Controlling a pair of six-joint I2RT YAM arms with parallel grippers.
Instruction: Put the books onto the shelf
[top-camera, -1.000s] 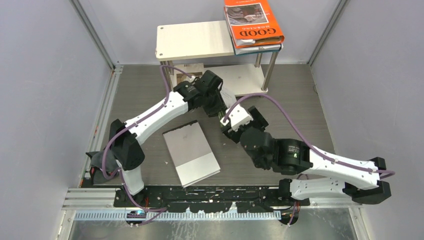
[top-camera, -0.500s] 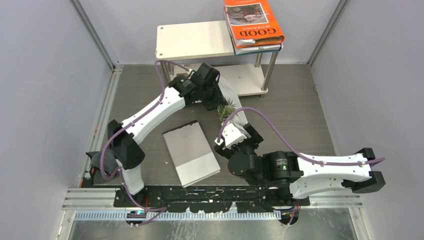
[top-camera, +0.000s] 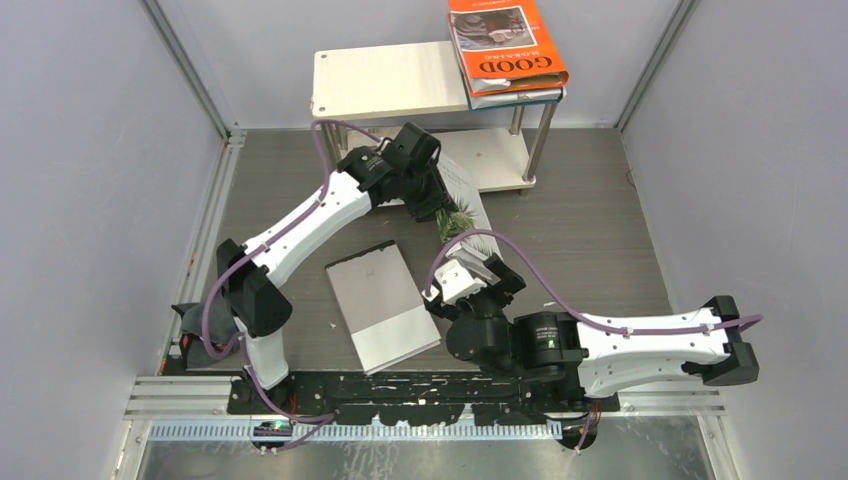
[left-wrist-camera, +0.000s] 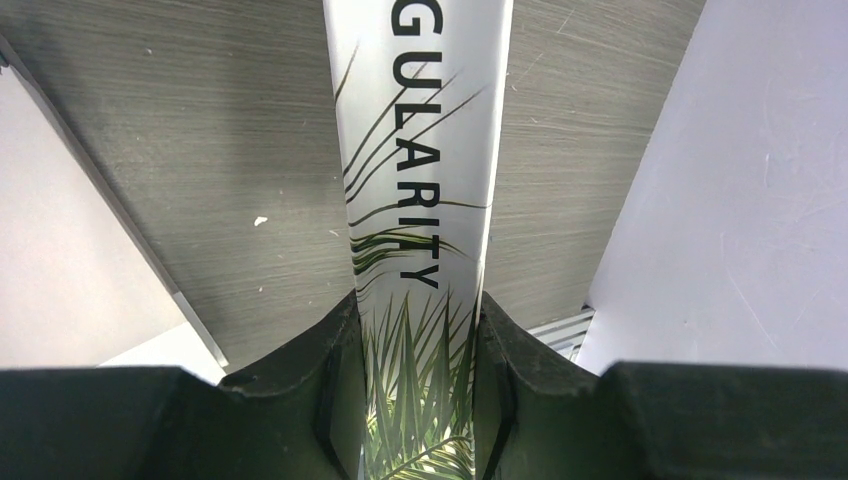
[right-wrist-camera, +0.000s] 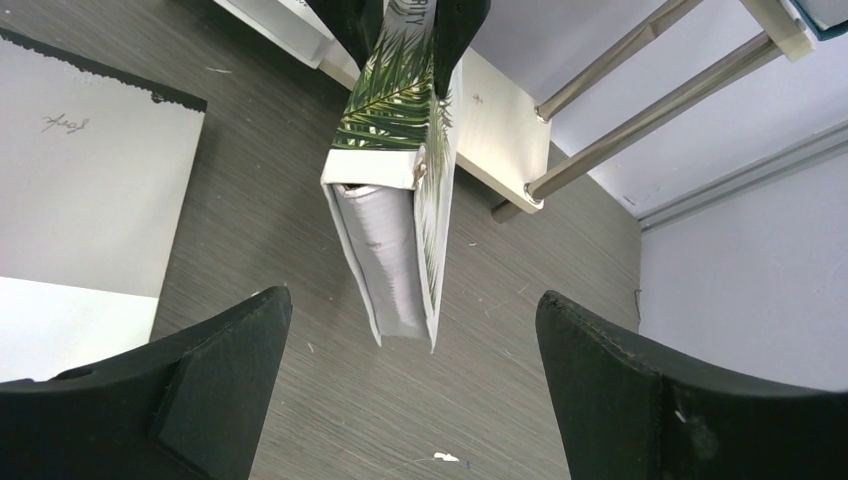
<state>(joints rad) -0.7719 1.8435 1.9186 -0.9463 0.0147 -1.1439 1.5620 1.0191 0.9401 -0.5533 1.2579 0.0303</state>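
My left hand (left-wrist-camera: 415, 330) is clamped on the palm-leaf book (left-wrist-camera: 420, 150), one finger on each cover. It holds the book on edge in the air above the counter (top-camera: 590, 230), just in front of the shelf (top-camera: 390, 80). I judge this edge-on grip suits sliding the book onto a board.

My right hand (right-wrist-camera: 410, 305) is spread wide, touching nothing, with the book's free end hanging between its fingers.

The overhead view alone shows the orange book (top-camera: 505, 45) stacked at the right end of the top board. It also shows the grey book (top-camera: 383, 305) flat on the counter between the arms. The left wrist view shows the grip itself. The right wrist view shows the pages gaping slightly at the hanging end.
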